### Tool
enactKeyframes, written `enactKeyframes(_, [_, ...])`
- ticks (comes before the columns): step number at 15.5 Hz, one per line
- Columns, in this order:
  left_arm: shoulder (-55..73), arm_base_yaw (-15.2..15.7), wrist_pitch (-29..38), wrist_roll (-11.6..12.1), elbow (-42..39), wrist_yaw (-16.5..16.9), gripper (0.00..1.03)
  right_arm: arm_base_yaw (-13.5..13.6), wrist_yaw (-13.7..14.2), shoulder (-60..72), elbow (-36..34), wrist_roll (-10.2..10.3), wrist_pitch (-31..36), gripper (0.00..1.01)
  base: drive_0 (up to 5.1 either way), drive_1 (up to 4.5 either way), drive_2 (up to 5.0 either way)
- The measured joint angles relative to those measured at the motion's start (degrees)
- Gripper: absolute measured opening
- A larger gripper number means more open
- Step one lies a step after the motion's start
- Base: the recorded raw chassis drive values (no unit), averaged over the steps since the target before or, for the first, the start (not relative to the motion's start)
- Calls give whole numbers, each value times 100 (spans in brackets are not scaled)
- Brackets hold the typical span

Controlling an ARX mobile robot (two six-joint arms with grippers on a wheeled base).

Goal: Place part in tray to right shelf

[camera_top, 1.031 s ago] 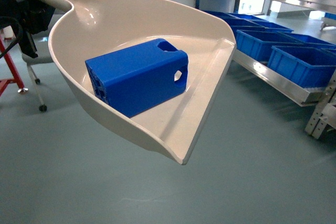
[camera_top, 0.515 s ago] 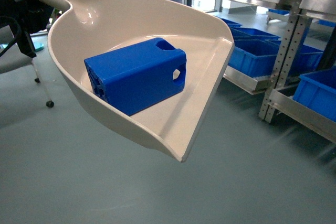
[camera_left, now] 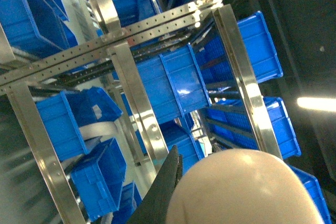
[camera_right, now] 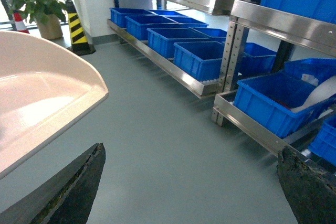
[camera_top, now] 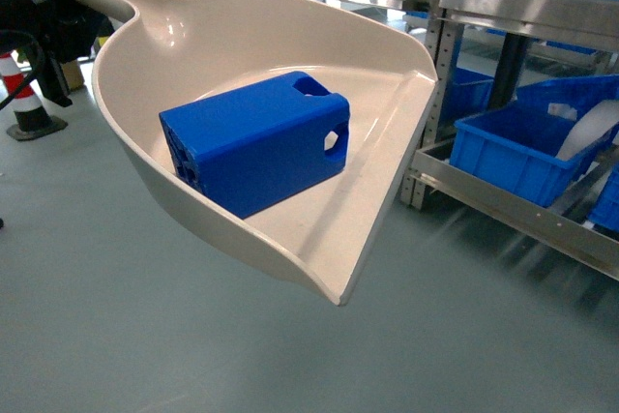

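Part (camera_top: 253, 140) sits in tray (camera_top: 372, 191); handle end hidden at left gripper, grip unclear. Right gripper (camera_right: 191, 187) jaws spread, empty.

The tray (camera_top: 242, 36) is smooth beige plastic with a soft sheen, light glaring off its curved wall near the handle. In it lies the part (camera_top: 253, 140), bright blue plastic, matt and even, its near end ribbed. The right shelf (camera_right: 273, 17), beyond the right gripper (camera_right: 189, 182), is brushed stainless steel, perforated on its uprights, bearing blue crates (camera_right: 273, 98) of ribbed, slightly glossy plastic. The floor (camera_top: 145, 336) is grey, smooth and dully reflective
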Motion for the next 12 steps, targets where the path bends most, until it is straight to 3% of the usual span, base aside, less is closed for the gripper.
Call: enactKeyframes(12, [0, 0, 0, 0, 0, 2, 12, 2, 0, 0, 0, 0, 0, 98, -160, -160, -160])
